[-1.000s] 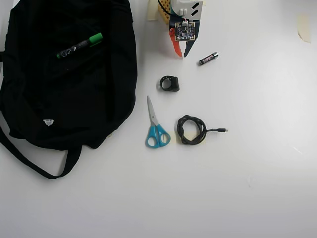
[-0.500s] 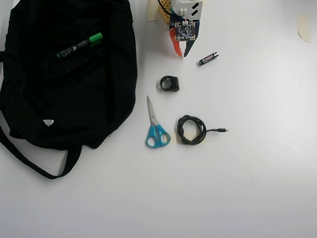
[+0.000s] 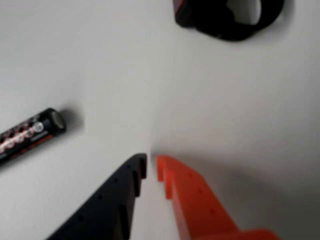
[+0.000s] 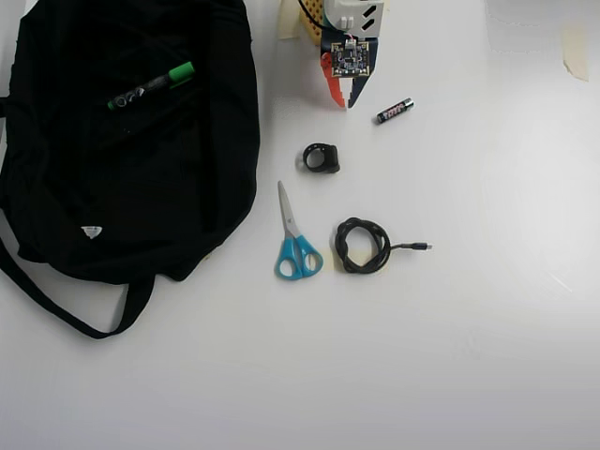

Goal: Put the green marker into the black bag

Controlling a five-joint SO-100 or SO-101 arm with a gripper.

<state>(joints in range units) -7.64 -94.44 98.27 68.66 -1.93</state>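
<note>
on top of the bag point(image 4: 112, 187), at the upper left of the overhead view, the marker point(image 4: 150, 86) lies slanted, green cap to the right. well apart, by the table's point(image 4: 469, 328) top edge, the end effector point(image 4: 344, 101) hangs empty, tips nearly together, between a battery point(image 4: 395, 111) and a black ring point(image 4: 322, 157).

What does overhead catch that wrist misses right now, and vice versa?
Only overhead: the green marker lying on the black bag, the scissors and the coiled cable. Only wrist: a close look at the fingertips, nearly together with nothing between them. Both: the gripper, the battery, the small black ring-shaped part and the white table.
</note>
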